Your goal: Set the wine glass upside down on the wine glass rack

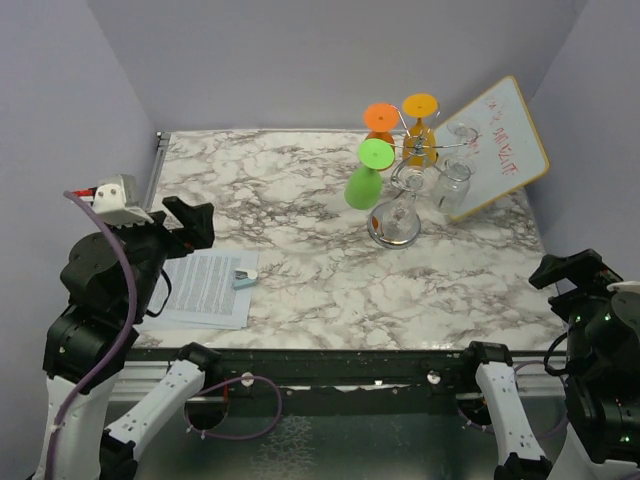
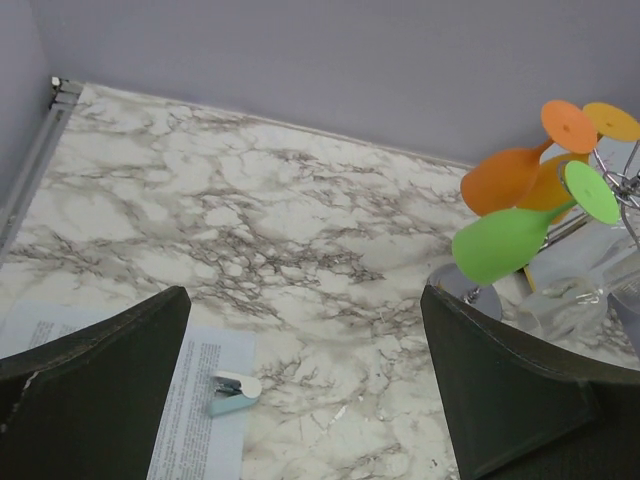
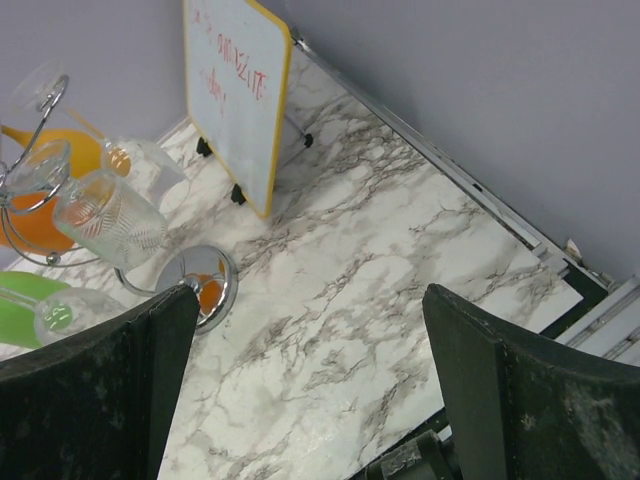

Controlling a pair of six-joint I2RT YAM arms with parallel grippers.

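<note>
The silver wire wine glass rack (image 1: 412,166) stands at the back right of the marble table on a round shiny disc base (image 1: 394,228). Several glasses hang upside down on it: a green one (image 1: 365,180), two orange ones (image 1: 419,130), and clear ones (image 1: 453,184). The rack also shows in the left wrist view (image 2: 622,185) with the green glass (image 2: 505,240), and in the right wrist view (image 3: 40,150) with a clear ribbed glass (image 3: 108,217). My left gripper (image 1: 190,225) is open and empty at the left. My right gripper (image 1: 570,270) is open and empty at the right edge.
A tilted whiteboard (image 1: 500,145) with a yellow frame stands behind the rack at the right. A printed paper sheet (image 1: 205,288) lies near the left front with a small pale blue stapler (image 1: 244,278) on it. Grey walls close the table at the back and sides.
</note>
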